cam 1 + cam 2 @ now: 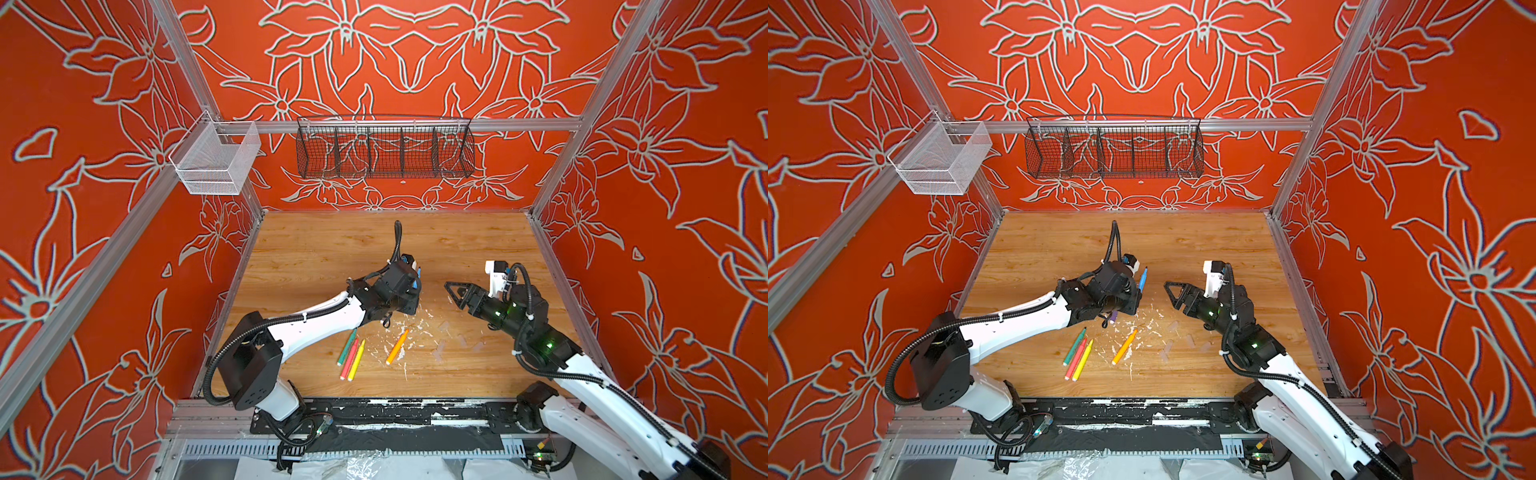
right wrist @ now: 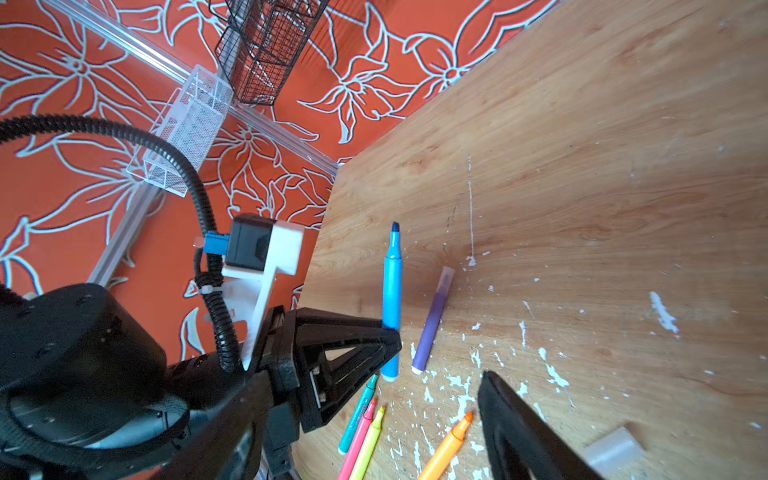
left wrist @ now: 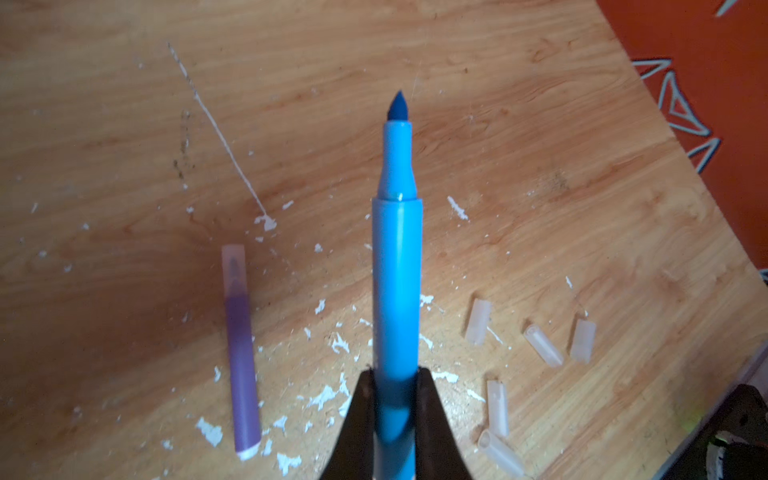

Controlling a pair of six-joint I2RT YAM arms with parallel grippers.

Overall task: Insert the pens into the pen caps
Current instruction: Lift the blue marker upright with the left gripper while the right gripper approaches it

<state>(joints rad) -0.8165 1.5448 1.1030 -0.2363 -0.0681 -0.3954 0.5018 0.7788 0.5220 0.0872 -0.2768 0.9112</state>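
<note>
Left gripper (image 3: pixel 395 374) is clamped tight on the blue pen (image 3: pixel 397 270), bare tip out, above the table (image 1: pixel 332 249). Purple pen (image 3: pixel 241 349), cap on, lies just beside the blue pen, with loose caps (image 3: pixel 478 322) on its other side. Right gripper (image 1: pixel 453 293), near the blue pen, looks spread and empty, though it's hard to be sure.

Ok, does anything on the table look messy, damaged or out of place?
White flecks and a long thin white streak mark the middle of the wooden table; they look like chipped or dried paint. Nothing else stands out.
</note>
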